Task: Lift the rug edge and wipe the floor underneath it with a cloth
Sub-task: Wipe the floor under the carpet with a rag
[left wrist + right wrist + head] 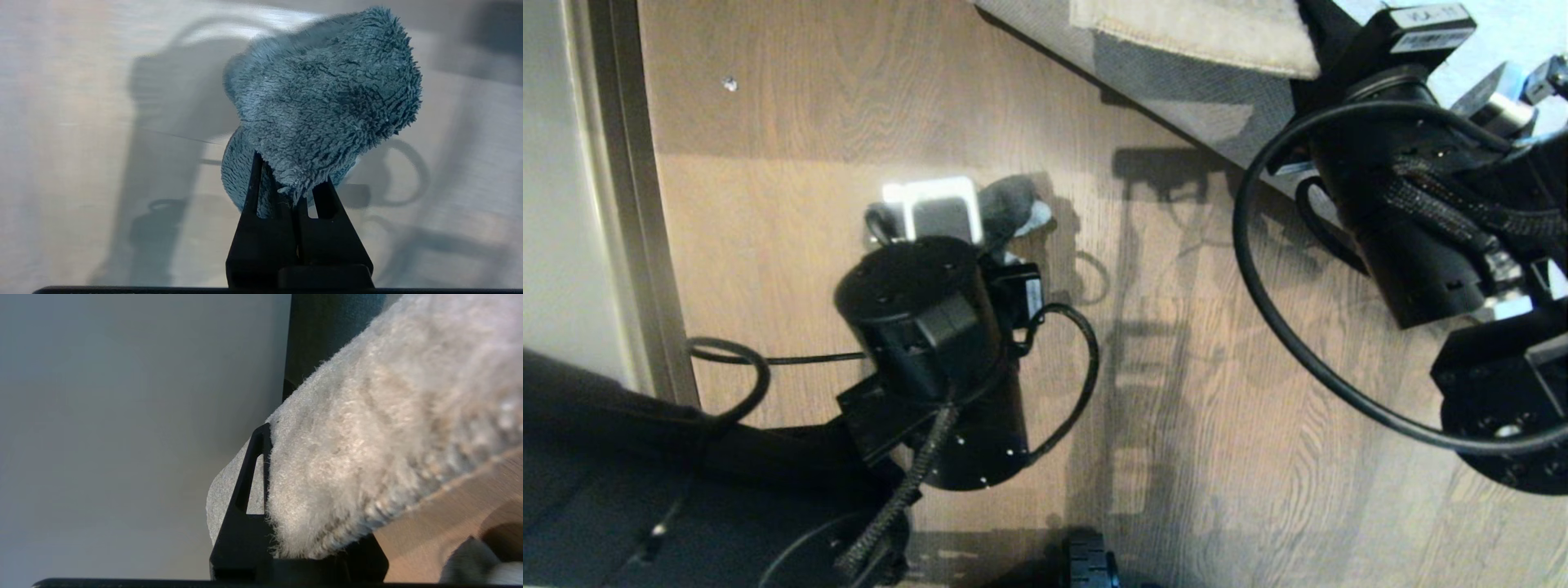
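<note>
A small dark grey fuzzy cloth (322, 110) with a shaggy, looped pile is being pinched between the two slim black fingers of the left gripper (292, 192), whose jaws are drawn almost together on a bunched fold of the fabric. The rest of the cloth is bulging past the fingertips in a rounded, lumpy wad, and a paler grey-white inner side is being shown at its lower fold. In the head view the same cloth (1010, 208) is being held over the warm brown wood-grain plank floor (792, 163), which is matt and streaked with fine lengthwise grain; whether the cloth is being pressed onto the boards cannot be told. Hard-edged shadows of the arm and its looping cables are being cast across the planks.

At the upper right of the head view, the straight edge of a pale grey-beige low-pile rug (1201, 37) is being held raised off the floor, so that its cream hemmed upper side is being turned toward the camera and a dark mottled band is being exposed below it. In the right wrist view the rug edge (367, 457) is being clamped by the right gripper (302, 522), its narrow black slotted fingers (249, 486) being closed on the thick, fluffy pile, with a stitched, ribbed hem running along the lower border. The cloth is being held apart from the raised rug edge, nearer to it than to the pale wall (560, 204) and its dark skirting strip (633, 204).
</note>
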Available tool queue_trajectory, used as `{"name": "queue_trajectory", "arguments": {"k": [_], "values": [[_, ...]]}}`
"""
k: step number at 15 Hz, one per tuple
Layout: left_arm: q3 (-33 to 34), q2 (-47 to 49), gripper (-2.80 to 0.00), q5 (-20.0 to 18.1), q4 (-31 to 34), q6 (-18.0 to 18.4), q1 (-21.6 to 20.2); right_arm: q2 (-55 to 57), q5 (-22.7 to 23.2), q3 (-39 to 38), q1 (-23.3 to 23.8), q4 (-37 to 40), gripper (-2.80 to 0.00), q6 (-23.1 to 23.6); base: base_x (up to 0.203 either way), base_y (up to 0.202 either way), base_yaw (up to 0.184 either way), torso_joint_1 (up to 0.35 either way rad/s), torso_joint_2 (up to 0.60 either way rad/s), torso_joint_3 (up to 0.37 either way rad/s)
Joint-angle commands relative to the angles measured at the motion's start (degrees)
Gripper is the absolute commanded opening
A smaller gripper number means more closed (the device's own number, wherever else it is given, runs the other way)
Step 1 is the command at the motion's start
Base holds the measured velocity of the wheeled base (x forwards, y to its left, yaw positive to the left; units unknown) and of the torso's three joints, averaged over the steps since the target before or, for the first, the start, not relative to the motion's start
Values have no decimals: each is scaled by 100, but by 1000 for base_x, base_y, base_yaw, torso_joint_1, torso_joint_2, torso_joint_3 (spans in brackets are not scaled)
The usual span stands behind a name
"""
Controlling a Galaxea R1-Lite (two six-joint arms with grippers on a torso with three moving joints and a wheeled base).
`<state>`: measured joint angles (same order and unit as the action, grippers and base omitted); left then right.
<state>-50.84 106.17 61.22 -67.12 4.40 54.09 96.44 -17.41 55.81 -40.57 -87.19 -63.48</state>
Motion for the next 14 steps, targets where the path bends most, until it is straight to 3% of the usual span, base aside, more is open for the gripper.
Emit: {"name": "queue_trajectory", "arguments": {"k": [1, 6, 9, 14], "values": [[-532, 658, -280, 30, -39, 2, 245, -2, -8, 0, -4, -255, -280, -33, 0, 0, 0, 0, 0, 0], [-2572, 1912, -280, 42, 0, 278, 143, 6, -10, -9, -2, -255, -280, -33, 0, 0, 0, 0, 0, 0], [-3687, 2601, -280, 29, 12, 604, -228, 15, -17, -17, -4, -255, -280, -33, 0, 0, 0, 0, 0, 0], [-3826, 2670, -280, -129, 3, 676, -1284, 41, 0, -44, -4, -255, -280, -51, 0, 0, 0, 0, 0, 0]]}}
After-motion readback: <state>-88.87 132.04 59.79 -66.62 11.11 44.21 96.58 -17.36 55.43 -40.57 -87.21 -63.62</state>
